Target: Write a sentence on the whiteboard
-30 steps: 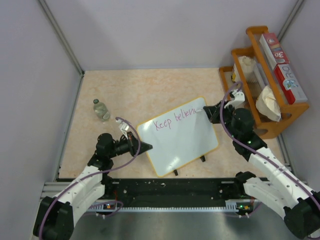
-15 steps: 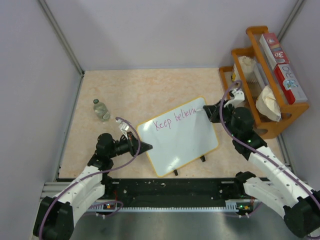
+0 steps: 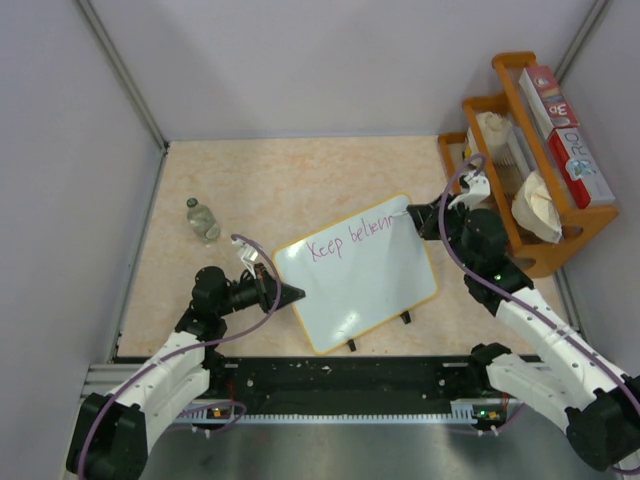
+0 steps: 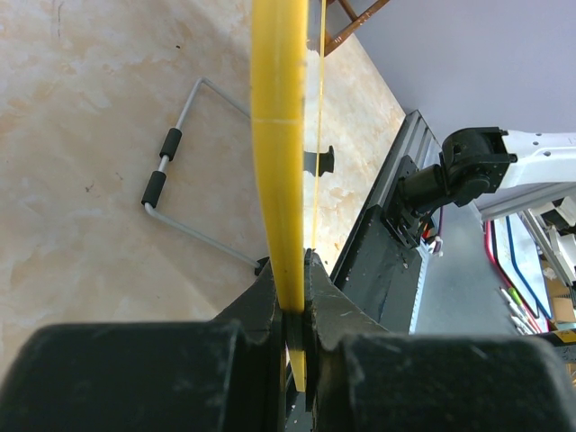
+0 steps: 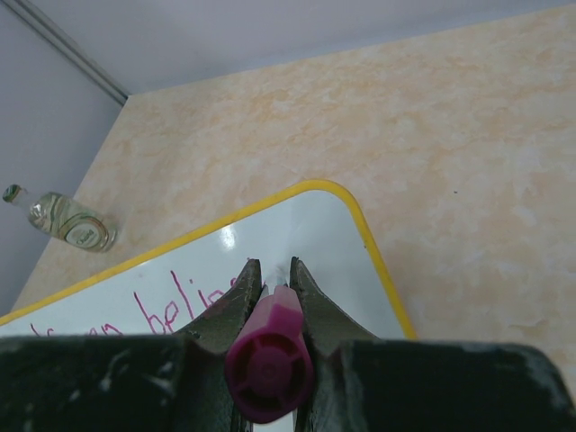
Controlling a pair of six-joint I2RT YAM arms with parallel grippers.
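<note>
The whiteboard (image 3: 360, 285) lies tilted on the table, white with a yellow rim (image 4: 277, 135). The sentence (image 3: 350, 238) reads "Keep believ" in purple-pink near its far edge, and its latest letters (image 5: 171, 310) show beside my right fingers. My left gripper (image 3: 295, 293) is shut on the board's left rim, which is pinched between the jaws (image 4: 292, 279). My right gripper (image 3: 412, 218) is shut on a purple-capped marker (image 5: 270, 360). It holds the marker's tip down at the board's far right corner (image 5: 306, 225). The tip itself is hidden by the fingers (image 5: 319, 306).
A small clear bottle (image 3: 203, 220) stands left of the board (image 5: 67, 220). A wooden rack (image 3: 535, 150) with boxes and cloths sits at the right, just behind my right arm. The board's wire stand (image 4: 180, 171) lies under it. Walls close in on three sides.
My right gripper has barely moved, still at the board's far edge with the marker. The writing has grown slightly. The left arm has not moved.
</note>
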